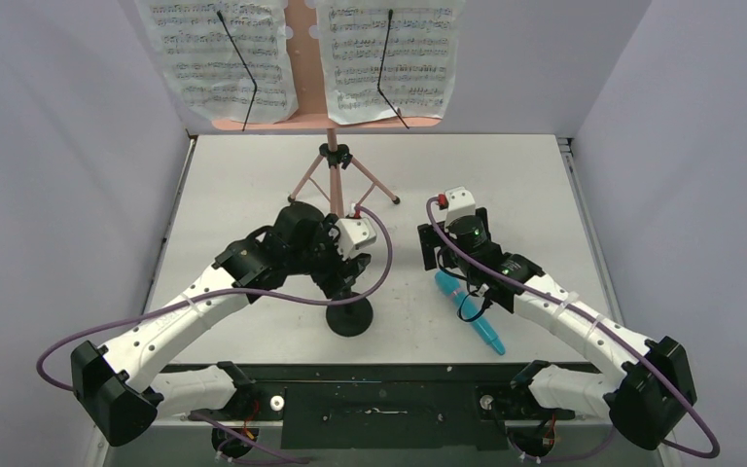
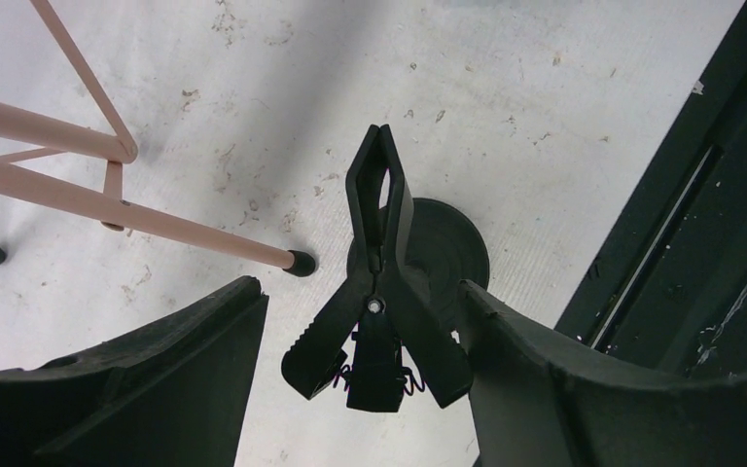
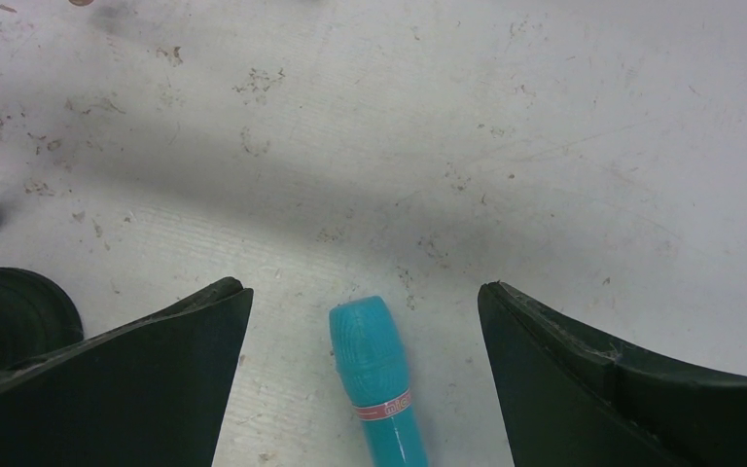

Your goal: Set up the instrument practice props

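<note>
Table (image 1: 253, 195) w/ teal mic (image 3: 377, 379), label (image 3: 386, 407) illegible

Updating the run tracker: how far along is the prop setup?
Done: music stand upright at the back, both sheets on it. In hand: left end effector straddles the clip on the mic stand, not yet squeezing; right end effector hangs open over the microphone. To do: microphone lies flat on the table, not in the clip.

A scuffed white worktop (image 1: 233, 195) meets a black strip (image 1: 399, 384) along its near edge, with pale walls (image 1: 58, 146) enclosing its other edges.
</note>
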`<act>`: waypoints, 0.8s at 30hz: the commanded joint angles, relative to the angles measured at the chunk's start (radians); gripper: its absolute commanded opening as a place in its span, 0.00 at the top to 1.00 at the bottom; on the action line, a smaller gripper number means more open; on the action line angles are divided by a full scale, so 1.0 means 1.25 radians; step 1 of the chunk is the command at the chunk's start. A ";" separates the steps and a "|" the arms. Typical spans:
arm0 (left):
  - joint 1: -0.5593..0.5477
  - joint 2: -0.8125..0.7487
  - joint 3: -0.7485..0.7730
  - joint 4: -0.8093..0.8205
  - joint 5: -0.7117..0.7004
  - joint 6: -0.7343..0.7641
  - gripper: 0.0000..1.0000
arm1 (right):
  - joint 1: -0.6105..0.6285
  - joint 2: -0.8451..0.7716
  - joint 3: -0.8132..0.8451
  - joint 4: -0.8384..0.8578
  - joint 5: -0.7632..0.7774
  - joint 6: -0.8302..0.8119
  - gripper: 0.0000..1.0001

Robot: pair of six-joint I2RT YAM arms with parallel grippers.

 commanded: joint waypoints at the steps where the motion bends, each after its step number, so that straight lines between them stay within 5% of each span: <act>1: -0.004 -0.008 0.052 0.036 -0.003 0.022 0.32 | -0.002 0.008 0.004 0.007 0.020 -0.004 0.10; 14: -0.005 -0.007 0.037 0.227 0.101 0.025 0.42 | -0.026 0.012 0.003 -0.029 0.032 0.010 0.10; 24: -0.005 0.051 0.095 0.227 0.143 0.039 0.49 | -0.040 0.016 0.011 -0.040 0.030 0.000 0.10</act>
